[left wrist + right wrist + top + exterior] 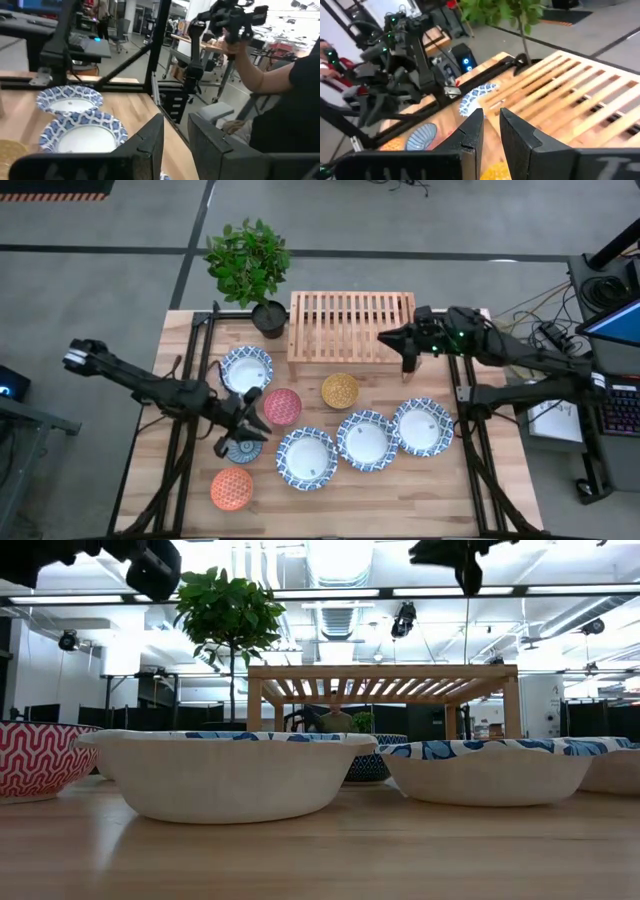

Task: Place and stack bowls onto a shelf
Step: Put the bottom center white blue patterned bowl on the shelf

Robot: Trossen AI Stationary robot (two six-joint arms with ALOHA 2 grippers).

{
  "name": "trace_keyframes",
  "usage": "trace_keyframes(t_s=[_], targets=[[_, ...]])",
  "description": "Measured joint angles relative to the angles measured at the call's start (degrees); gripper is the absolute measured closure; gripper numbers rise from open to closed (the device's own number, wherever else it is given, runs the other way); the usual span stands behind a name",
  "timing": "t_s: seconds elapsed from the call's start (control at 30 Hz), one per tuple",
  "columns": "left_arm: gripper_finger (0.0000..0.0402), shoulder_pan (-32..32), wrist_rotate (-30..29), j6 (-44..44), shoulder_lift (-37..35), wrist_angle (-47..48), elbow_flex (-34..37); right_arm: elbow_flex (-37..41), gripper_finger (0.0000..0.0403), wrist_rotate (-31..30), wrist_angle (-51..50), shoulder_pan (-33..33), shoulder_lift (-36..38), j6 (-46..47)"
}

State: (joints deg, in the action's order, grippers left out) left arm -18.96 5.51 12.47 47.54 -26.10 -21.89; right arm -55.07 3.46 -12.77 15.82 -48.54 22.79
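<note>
Eight bowls sit on the table, none on the shelf (351,326). Four are wide blue-rimmed bowls: one (246,369) just left of the shelf's front left corner, three (306,457) (367,440) (423,426) in a row farther forward. Four are small: yellow (340,390), red (282,406), teal (243,448), orange (231,488).

The left gripper (250,421) hangs over the teal bowl, jaws slightly parted, empty. The right gripper (408,363) hovers off the shelf's right front corner, jaws narrowly apart, holding nothing.
</note>
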Motion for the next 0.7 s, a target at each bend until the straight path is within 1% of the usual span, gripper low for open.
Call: trace_keyframes(t_s=[0.07, 0.13, 0.23, 0.33, 0.5, 0.6, 0.7], targets=[[0.0332, 0.02, -0.08, -1.35, -1.59, 1.94, -1.31, -2.14, 0.0351, 0.02, -2.69, -1.14, -1.37, -0.27], [0.0332, 0.01, -1.35, -2.87, -3.76, 5.03, -3.35, -4.14, 0.0351, 0.01, -5.88, -3.04, -2.93, -0.13], [0.0332, 0.00, -5.79, -3.72, -5.82, 9.62, -6.30, -6.77, 0.0351, -0.48, -8.39, -6.66, -5.17, 0.10], [0.0332, -0.11, -9.43, -4.02, -6.33, 11.61, -6.78, -10.11, 0.0351, -0.44, -8.67, -10.53, -7.07, 0.79], [0.0332, -0.11, -10.14, -2.60, -6.57, 11.75, -6.08, -16.41, 0.0351, -0.49, -14.86, -15.79, -11.23, 4.98], [0.0332, -0.13, -10.48, -1.65, -6.60, 11.54, -6.27, -20.28, 0.0351, -0.19, -20.51, -18.58, -13.98, 8.68], [0.0332, -0.13, -10.87, -0.87, -6.19, 11.53, -5.96, -24.53, 0.0351, 1.75, -27.74, -21.43, -17.32, 11.58]])
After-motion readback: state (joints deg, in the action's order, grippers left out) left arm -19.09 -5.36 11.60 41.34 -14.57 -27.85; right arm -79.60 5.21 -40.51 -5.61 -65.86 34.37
